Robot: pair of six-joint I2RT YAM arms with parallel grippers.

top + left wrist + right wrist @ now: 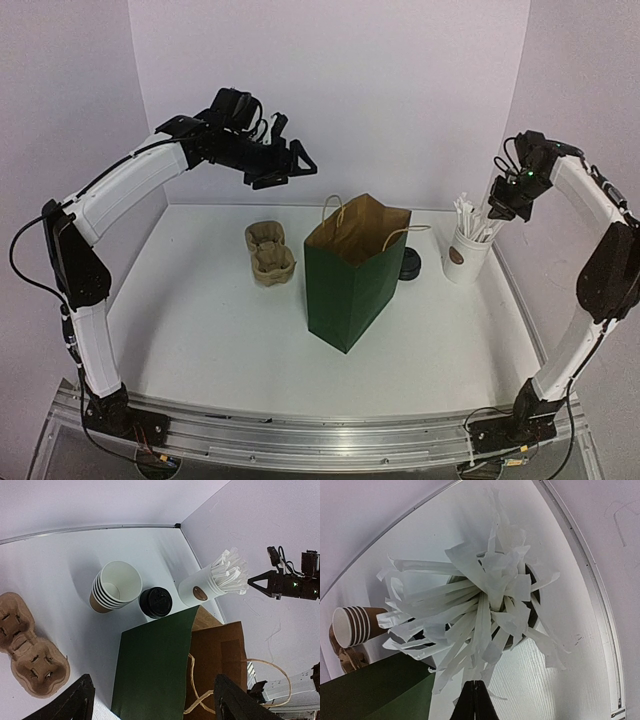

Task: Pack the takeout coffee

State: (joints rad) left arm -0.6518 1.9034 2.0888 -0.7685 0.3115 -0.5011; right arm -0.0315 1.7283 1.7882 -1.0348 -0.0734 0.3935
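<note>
Green paper bag (345,290): open, upright on the surface (200,340).
Behind bag: stack of brown kraft cups (115,586), black lid (155,602) just beside it, both on surface.
Right of bag: white cup of wrapped sticks (466,250); right hand (500,212) above it, fingers together.
Left of bag: pulp carrier (270,252); left hand (288,168) high, fingers apart, empty.

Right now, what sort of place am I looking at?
Probably a robot lab staged as a coffee takeout counter: two arms at a white table, stacked cups, a black lid, a green bag.
</note>
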